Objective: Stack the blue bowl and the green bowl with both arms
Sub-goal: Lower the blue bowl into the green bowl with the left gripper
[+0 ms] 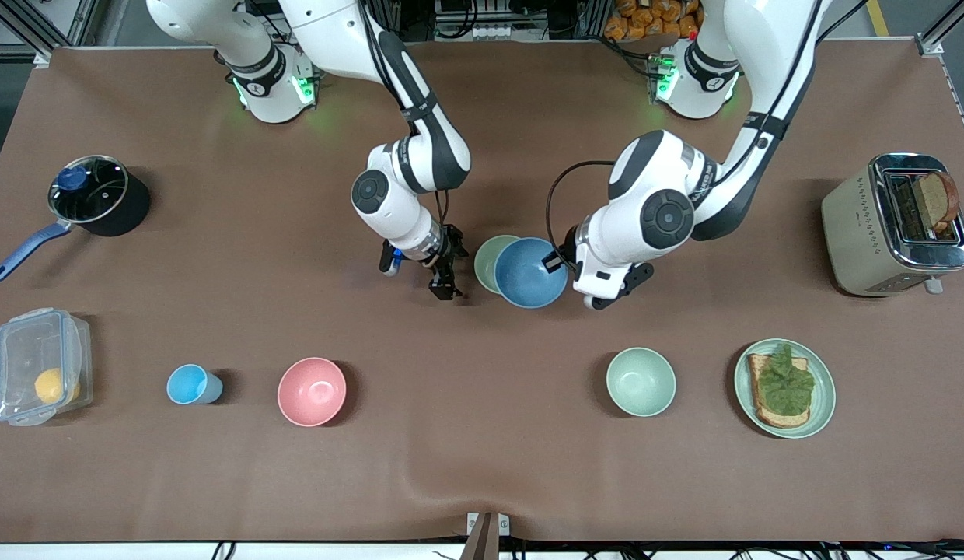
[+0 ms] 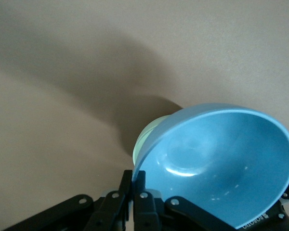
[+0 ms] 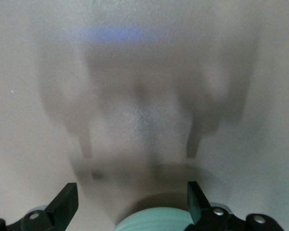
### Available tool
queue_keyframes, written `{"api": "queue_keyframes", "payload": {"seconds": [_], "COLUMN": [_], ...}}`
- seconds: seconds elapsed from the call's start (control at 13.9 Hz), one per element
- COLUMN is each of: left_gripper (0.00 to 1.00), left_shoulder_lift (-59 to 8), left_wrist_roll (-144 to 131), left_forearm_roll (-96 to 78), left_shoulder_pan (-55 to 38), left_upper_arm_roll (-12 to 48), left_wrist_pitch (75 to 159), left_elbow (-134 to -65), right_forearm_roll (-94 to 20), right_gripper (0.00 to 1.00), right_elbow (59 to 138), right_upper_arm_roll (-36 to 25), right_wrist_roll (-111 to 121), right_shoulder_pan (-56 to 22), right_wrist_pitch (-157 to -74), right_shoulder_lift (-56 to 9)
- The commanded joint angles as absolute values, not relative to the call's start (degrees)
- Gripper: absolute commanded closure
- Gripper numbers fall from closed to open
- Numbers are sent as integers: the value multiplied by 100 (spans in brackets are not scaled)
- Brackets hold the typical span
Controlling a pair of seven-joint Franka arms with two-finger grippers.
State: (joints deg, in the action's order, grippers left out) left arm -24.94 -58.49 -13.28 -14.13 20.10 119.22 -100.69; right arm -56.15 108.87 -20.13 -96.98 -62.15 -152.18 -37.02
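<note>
My left gripper is shut on the rim of the blue bowl, and in the left wrist view its fingers pinch the rim of this bowl. The bowl hangs tilted, partly over the green bowl, whose edge shows beneath it. I cannot tell whether the two bowls touch. My right gripper is open beside the green bowl, toward the right arm's end of the table. In the right wrist view the green bowl lies just below the spread gripper.
Nearer the front camera stand a mint-green bowl, a green plate with toast, a pink bowl, a light-blue cup and a clear plastic box. A toaster and a black pot sit at the table's two ends.
</note>
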Motion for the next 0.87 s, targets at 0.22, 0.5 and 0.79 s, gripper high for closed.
{"api": "queue_keyframes", "payload": {"seconds": [0.22,0.5,0.79], "left_gripper": [100,100,100], "left_shoulder_lift": [-2434,-2452,-2540], "left_wrist_roll": [-6108,-6126,-6126], "left_forearm_roll": [-1476,-1713,-1723], "left_shoulder_pan": [-1617,-1705,-1819], "left_upper_arm_roll": [1986,2004,2004], "left_wrist_pitch": [12497,12910,13104], "left_elbow": [-10441,-10669,-10705], "right_forearm_roll": [-5783,-5783,-5783], "right_gripper": [0,0,0], "right_elbow": [10723,10731,10731], "right_upper_arm_roll": [-1960,-1960,-1960], "right_wrist_roll": [-9642,-9642,-9642], "right_shoulder_pan": [-6187,-6205,-6205], "right_wrist_pitch": [-15275,-15302,-15302], "right_shoulder_lift": [-3823,-3823,-3823]}}
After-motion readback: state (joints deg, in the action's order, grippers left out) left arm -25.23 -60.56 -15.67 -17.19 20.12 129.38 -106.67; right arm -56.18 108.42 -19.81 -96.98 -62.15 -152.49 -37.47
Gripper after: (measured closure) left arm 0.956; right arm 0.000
